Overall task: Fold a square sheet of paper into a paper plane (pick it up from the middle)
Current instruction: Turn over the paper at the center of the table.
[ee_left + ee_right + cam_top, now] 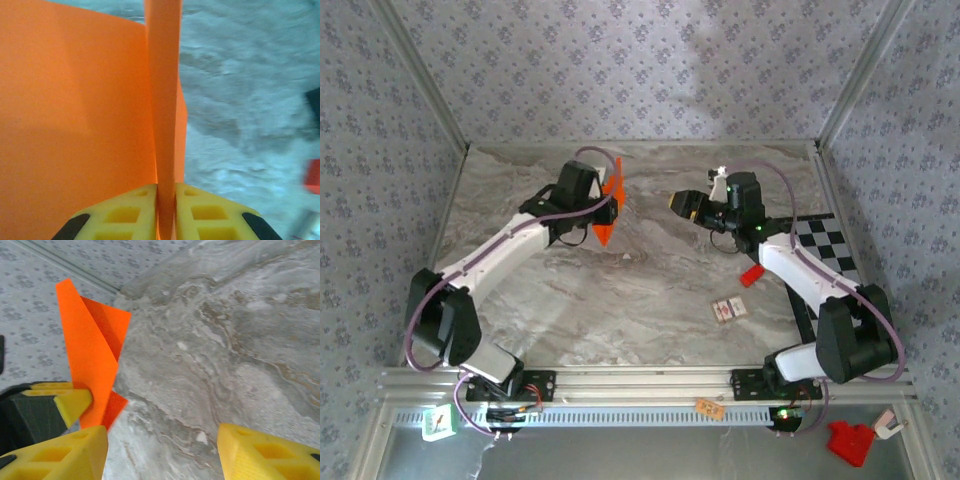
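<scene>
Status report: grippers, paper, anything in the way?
Left gripper shut on folded orange paper, held upright. Right gripper open, facing it, apart. Nothing between them.

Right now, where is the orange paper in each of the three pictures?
Top external: orange paper upper middle-left, in the left claw.
Left wrist: left half and middle, pinched at the bottom edge.
Right wrist: left side.
Shared landmark: the grey marbled table.

A checkered board (828, 245), small red block (752, 275) and small cards (728, 309) lie on the marble table (620, 310).
</scene>
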{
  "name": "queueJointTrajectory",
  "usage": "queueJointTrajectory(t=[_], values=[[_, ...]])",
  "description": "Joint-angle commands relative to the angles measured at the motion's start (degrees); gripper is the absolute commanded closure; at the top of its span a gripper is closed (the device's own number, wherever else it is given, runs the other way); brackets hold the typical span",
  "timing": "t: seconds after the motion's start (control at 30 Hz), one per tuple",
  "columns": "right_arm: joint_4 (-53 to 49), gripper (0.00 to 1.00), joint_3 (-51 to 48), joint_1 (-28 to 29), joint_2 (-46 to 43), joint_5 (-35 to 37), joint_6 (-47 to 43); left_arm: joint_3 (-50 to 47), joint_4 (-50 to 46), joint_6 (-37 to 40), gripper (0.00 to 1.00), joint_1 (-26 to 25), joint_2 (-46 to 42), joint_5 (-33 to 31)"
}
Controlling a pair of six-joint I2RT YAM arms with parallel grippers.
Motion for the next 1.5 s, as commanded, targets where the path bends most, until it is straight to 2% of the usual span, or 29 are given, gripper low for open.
queueJointTrajectory(t=[0.0,0.1,0.2,0.5,0.67,1.1,1.47], values=[[-4.10,0.39,-0.57,-0.63,-1.70,3.57,-2.98,4.31,-14.98,6.03,0.84,-1.32,5.46,-21.02],[-4.47,0.39,-1.11,-0.76,-1.95,3.98,-2.98,7.72,-20.23,6.28,0.85,-2.32,10.52,-30.58],[-4.73,0.39,-1.72,-0.93,-2.25,4.50,-3.05,9.99,-23.13,6.28,0.85,-2.68,15.10,-36.51],[-5.12,0.39,-2.97,-1.54,-2.43,5.12,-2.57,14.39,-27.05,6.63,0.85,-4.96,27.22,-48.75],[-5.08,0.39,-3.40,-1.77,-2.32,5.04,-2.24,16.12,-27.76,6.67,0.86,-6.62,33.05,-52.90],[-4.93,0.39,-3.76,-1.97,-1.36,4.51,-1.32,19.38,-28.59,3.78,0.81,-10.07,40.67,-51.68],[-4.13,0.38,-3.85,-1.96,-0.58,4.04,-0.52,20.81,-28.86,0.13,0.72,-10.75,39.40,-41.89]])
